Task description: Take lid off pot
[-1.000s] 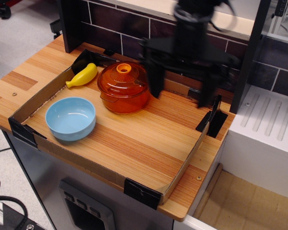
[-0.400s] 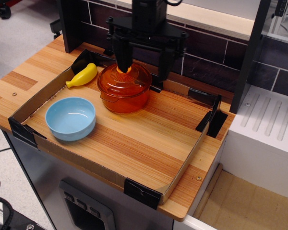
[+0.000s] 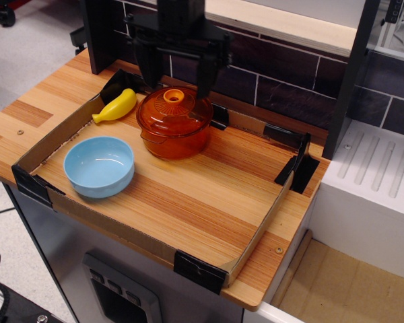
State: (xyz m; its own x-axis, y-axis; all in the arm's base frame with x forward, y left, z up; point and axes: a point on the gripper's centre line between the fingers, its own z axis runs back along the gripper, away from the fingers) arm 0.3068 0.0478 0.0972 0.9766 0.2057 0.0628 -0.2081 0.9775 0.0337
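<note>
The amber-orange pot [image 3: 174,134] stands at the back of the wooden tray, with its domed orange lid [image 3: 174,110] on it and the small round knob [image 3: 174,95] at the centre. My black gripper [image 3: 176,86] hangs just above and behind the lid. It is open, with one finger left of the knob and the other [image 3: 205,79] right of it. The fingers stand wide of the knob and hold nothing.
A light blue bowl [image 3: 99,166] sits left of centre, in front of the pot. A yellow banana [image 3: 116,106] lies left of the pot. Low cardboard walls [image 3: 254,235] ring the wooden board. A dark tiled wall [image 3: 289,87] stands behind, a white rack [image 3: 377,182] to the right.
My gripper has swept from the right side of the board leftwards to above the pot, and now straddles the lid's knob. The pot, lid, bowl and banana have not moved.
</note>
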